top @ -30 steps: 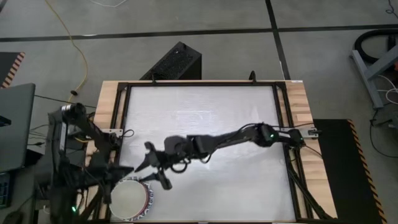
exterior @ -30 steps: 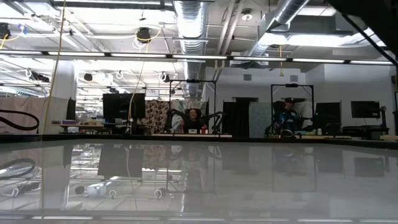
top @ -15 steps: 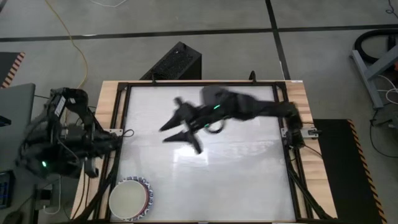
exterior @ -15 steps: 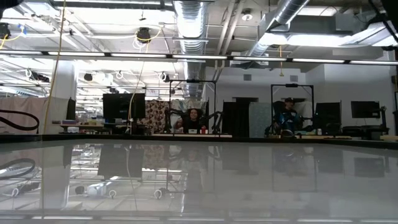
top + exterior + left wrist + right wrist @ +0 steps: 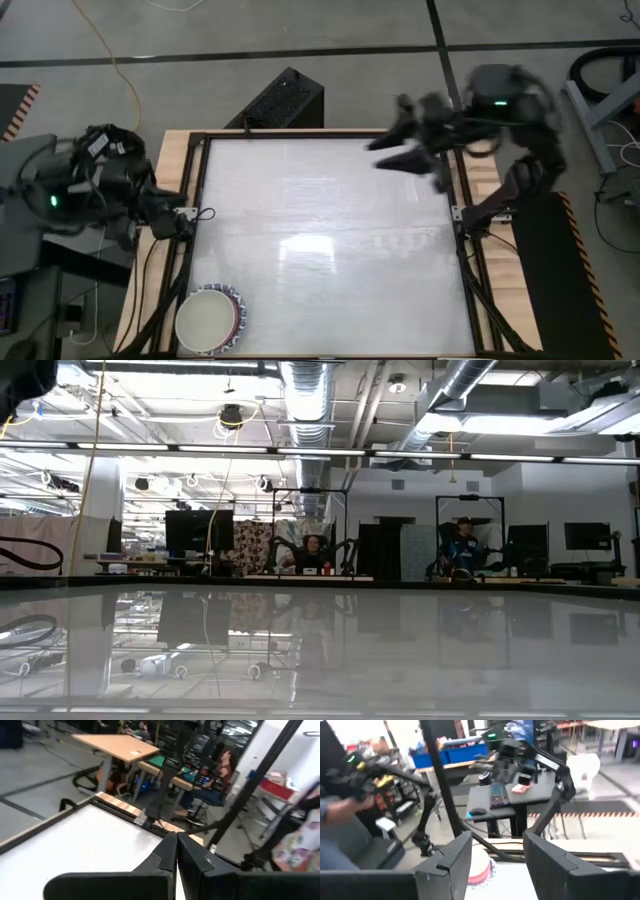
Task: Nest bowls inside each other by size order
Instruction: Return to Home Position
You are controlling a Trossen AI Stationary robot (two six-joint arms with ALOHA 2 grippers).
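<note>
The bowls (image 5: 210, 320) stand as one nested stack on the table near its front left corner. The outermost has a blue-and-white patterned rim, a red edge shows inside it, and the middle is cream-white. The stack also shows far off in the right wrist view (image 5: 481, 868). My right gripper (image 5: 388, 152) is open and empty, raised over the table's far right part. My left gripper (image 5: 176, 851) is shut and empty; its arm (image 5: 95, 190) is drawn back beyond the table's left edge.
The white table top (image 5: 320, 230) lies inside a dark frame with wooden side strips (image 5: 172, 160). A black box (image 5: 280, 100) stands on the floor behind the far edge. People sit at desks in the room beyond (image 5: 312, 552).
My right gripper has risen from beside the bowl stack at the front left and swung across the table to its far right, staying open. My left arm has drawn back from the stack toward and beyond the table's left edge. The stack has stayed in place.
</note>
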